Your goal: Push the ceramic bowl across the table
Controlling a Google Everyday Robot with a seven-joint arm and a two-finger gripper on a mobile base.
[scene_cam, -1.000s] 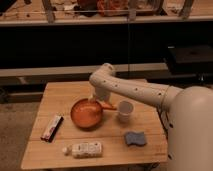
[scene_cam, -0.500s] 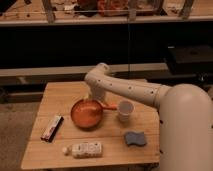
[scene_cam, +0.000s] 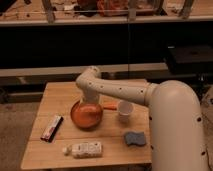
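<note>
The ceramic bowl (scene_cam: 86, 116) is round, glossy and orange-brown, and sits near the middle of the light wooden table (scene_cam: 60, 95). My white arm reaches in from the right, bends above the bowl and comes down towards it. The gripper (scene_cam: 93, 105) is at the bowl's far right rim, still some way above it.
A small white cup (scene_cam: 125, 110) stands right of the bowl, with a small orange object (scene_cam: 110, 106) between them. A blue-grey sponge (scene_cam: 135, 138) lies front right, a white bottle (scene_cam: 85, 149) on its side at the front, a dark snack bar (scene_cam: 51, 127) front left.
The arm's bend has shifted left and its large segment fills more of the right side. The bowl has barely moved.
</note>
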